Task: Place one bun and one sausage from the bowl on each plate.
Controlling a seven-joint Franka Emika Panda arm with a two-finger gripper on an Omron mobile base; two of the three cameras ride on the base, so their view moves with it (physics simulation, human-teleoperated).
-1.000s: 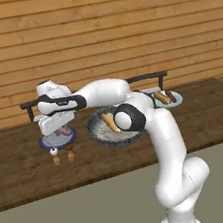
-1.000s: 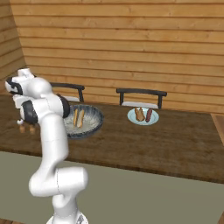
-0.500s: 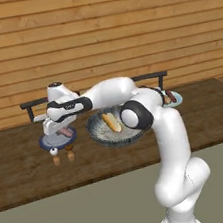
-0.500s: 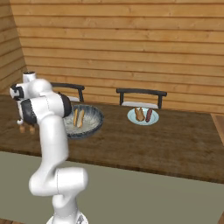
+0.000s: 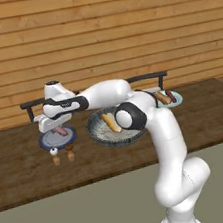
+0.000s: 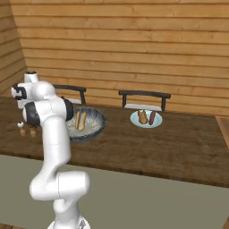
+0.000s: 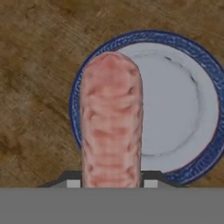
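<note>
Counted from left to right on the dark wooden bench (image 5: 20,162):

2 small shakers (image 5: 62,155) standing side by side near the front of the left plate, 1 white-topped, 1 brown-topped.

2 plates in all. Left plate (image 5: 47,141), small, blue-rimmed, pale inside, lying under the tool (image 5: 55,126). Seen from the hand camera, the same plate (image 7: 183,109) bare inside.

Tool closed narrow on 1 sausage (image 7: 111,127), pinkish and wrinkled, held above the left half of that plate; same sausage (image 5: 61,131) visible beneath the hand in the left base view. Contact between sausage and plate not clear.

1 bowl (image 5: 99,133), large, dark-rimmed, speckled inside, just right of the left plate, partly behind the white arm. 1 bun (image 5: 110,122) lying in it; in the right base view the bowl (image 6: 96,125) showing 2 long tan pieces (image 6: 80,120) side by side.

Right plate (image 6: 134,120), well apart from the bowl, carrying 1 bun (image 6: 142,116) and 1 sausage (image 6: 152,117) side by side.

2 dark chair backs (image 6: 144,95) behind the bench.
</note>
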